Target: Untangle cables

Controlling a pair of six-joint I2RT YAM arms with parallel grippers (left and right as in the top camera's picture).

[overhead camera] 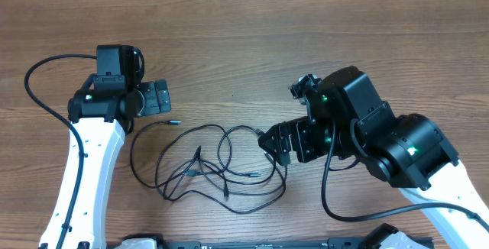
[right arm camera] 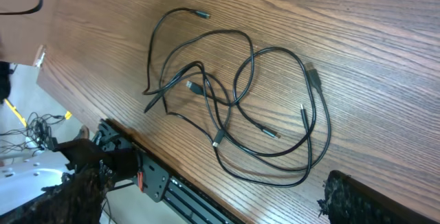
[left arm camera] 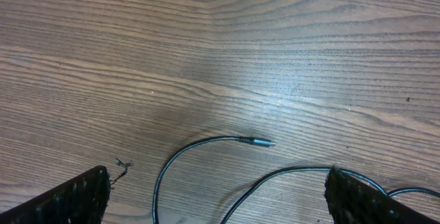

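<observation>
The left gripper [overhead camera: 159,96] stands over the wooden table [overhead camera: 244,35] with its jaws spread wide and nothing between them. In its wrist view the two fingers [left arm camera: 82,193] sit at the lower corners of the frame, well apart. Just ahead of them, roughly midway between the two, one slim plug end [left arm camera: 261,141] lies flat on the wood, and its cord curves back toward the gripper. A second cord runs in close to the finger on the right side of that view. Whether it touches that finger is hard to say, since the finger's edge covers it.

The cables [overhead camera: 192,165] lie in a loose tangle on the table between the two arms, beyond the left gripper's tip and off to one side of it. Several loops cross one another, and small plug ends stick out around the heap.

The right gripper [overhead camera: 273,143] is high above the tangle's right edge, its jaws wide open and empty. From its wrist camera the fingers [right arm camera: 361,196] frame the lower corners, and the whole knot lies ahead of them on the wood. A larger connector [right arm camera: 313,76] rests on the heap's right-hand outer loop, and one thin plug [right arm camera: 203,14] lies at the far end from the jaws.
</observation>
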